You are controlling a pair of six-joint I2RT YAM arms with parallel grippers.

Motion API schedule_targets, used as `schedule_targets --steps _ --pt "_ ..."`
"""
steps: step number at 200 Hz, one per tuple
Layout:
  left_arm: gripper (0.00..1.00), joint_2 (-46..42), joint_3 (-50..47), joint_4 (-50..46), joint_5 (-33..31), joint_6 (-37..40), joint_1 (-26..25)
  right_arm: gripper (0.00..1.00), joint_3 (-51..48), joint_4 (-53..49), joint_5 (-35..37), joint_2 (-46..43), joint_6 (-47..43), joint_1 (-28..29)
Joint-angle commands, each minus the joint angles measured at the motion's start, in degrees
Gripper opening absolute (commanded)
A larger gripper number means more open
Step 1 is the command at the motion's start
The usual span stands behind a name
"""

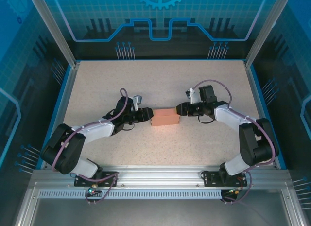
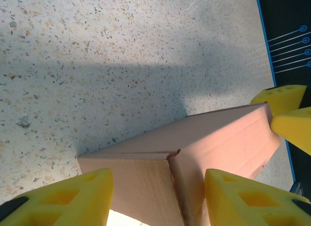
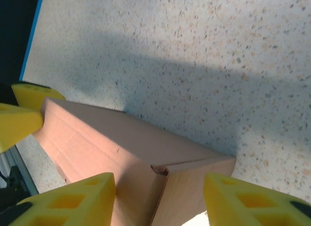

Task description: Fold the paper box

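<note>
Between the two grippers: the paper box, closed up into a small salmon-pink block. Lies flat on the speckled table.

At its left end: the left gripper, low over the table, pointing along the box. Yellow fingers half open, about as wide as the box, clamping nothing. Box end directly ahead of the tips and between them, one corner hidden behind a finger. Touching or just short of it: cannot tell.

At the opposite end: the right gripper, facing the left one, likewise half open and holding nothing. Box end just ahead of its fingers, again with a corner hidden behind one.

Stretches straight away from each hand, far end meeting the other hand's tips.
</note>
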Motion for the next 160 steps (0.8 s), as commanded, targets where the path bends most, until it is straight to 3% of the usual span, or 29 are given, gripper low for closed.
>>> schedule_targets --steps 1,31,88,160 --pt "0.55 0.2 1.0 -6.5 -2.3 1.3 -0.8 0.55 3.4 -4.6 0.4 -1.9 -0.1 -0.1" --pt "0.54 0.4 1.5 -6.5 -2.3 1.0 -1.1 0.57 2.6 -5.5 0.3 -2.4 -0.2 0.0" --pt "0.43 1.9 1.9 -5.7 -0.7 -1.2 -2.4 0.51 -1.2 -1.8 -1.4 -1.6 2.3 1.4" --pt "0.4 7.0 9.2 4.0 -0.3 -5.9 -1.0 0.47 4.6 7.5 -1.8 -0.3 5.7 1.6"
